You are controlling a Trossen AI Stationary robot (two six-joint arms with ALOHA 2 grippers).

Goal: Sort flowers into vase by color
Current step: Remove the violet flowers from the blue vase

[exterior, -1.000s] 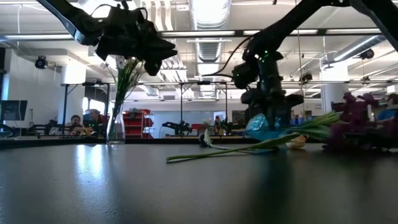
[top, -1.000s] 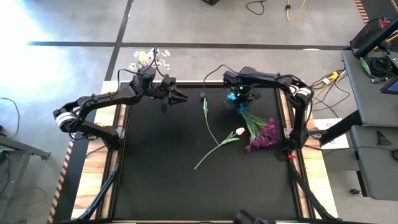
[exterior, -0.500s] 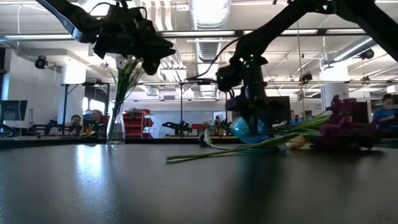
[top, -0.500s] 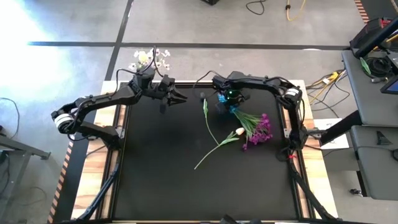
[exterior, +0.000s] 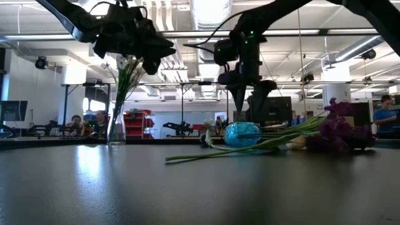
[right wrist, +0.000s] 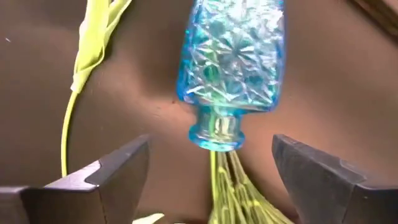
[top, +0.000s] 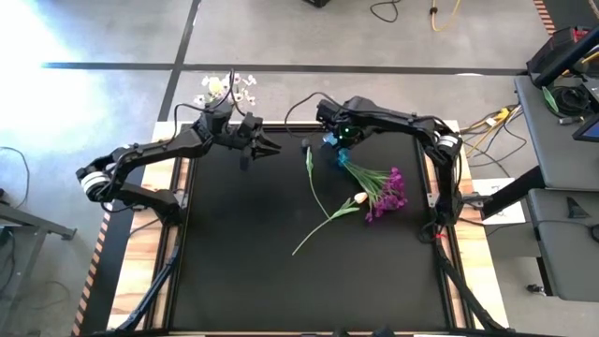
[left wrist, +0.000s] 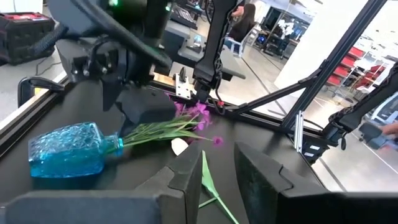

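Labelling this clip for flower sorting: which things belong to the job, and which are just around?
Job:
blue vase, lying on its side
purple flowers, stems in it
tulip stem
clear vase holding white flowers
right gripper, open

Around:
people behind the table

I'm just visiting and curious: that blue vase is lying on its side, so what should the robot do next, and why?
Probably move the open right end effector over to the purple flowers' stems, as it has just let go of the blue vase. The vase lies tipped over on the table, purple flowers trailing from its mouth, and nothing holds it. The left end effector waits near the clear vase.
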